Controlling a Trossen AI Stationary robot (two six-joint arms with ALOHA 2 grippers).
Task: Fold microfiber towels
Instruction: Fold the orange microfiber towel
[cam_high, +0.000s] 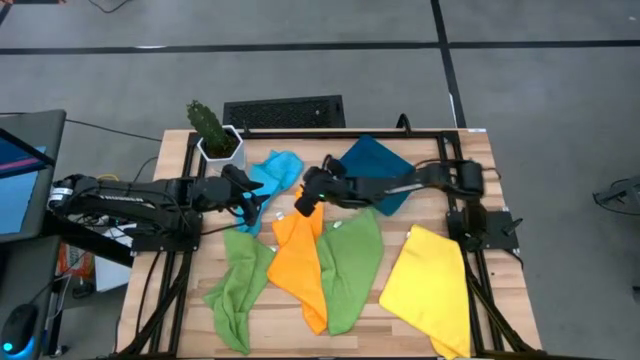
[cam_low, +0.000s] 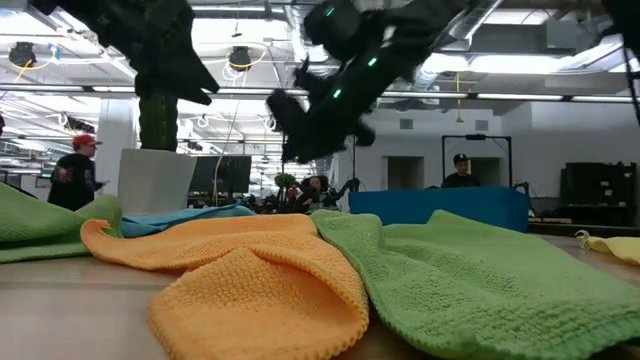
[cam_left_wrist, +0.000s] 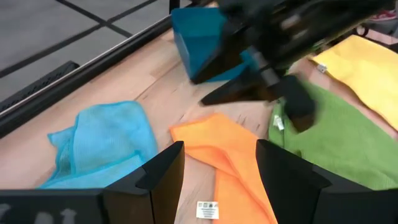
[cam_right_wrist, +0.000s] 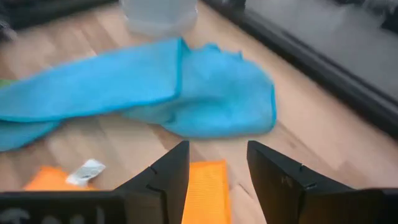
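1. The right gripper (cam_high: 306, 203) hangs over the top edge of the orange towel (cam_high: 302, 262), its fingers (cam_right_wrist: 171, 171) spread apart with nothing between them; in the right wrist view that orange edge sits directly below the gap, with bare wood on either side.
2. Just ahead of it lies the light blue towel (cam_right_wrist: 186, 93), bunched and partly folded over, its near edge separated from the orange edge by a narrow strip of table (cam_high: 440, 145).
3. The left gripper (cam_high: 254, 208) hovers close to the right one, fingers (cam_left_wrist: 165, 177) also apart and empty, above the light blue towel.
4. Beside the right gripper, one green towel (cam_high: 350, 265) overlaps the orange towel's side edge; the other green towel (cam_high: 238, 288) lies on the front side of the left gripper, reaching the table's front edge.
5. The yellow towel (cam_high: 432, 288) lies well apart, toward the right arm's base.
6. The teal bin (cam_high: 375, 170) sits under the right arm; a potted cactus (cam_high: 215, 130) stands near the back edge.
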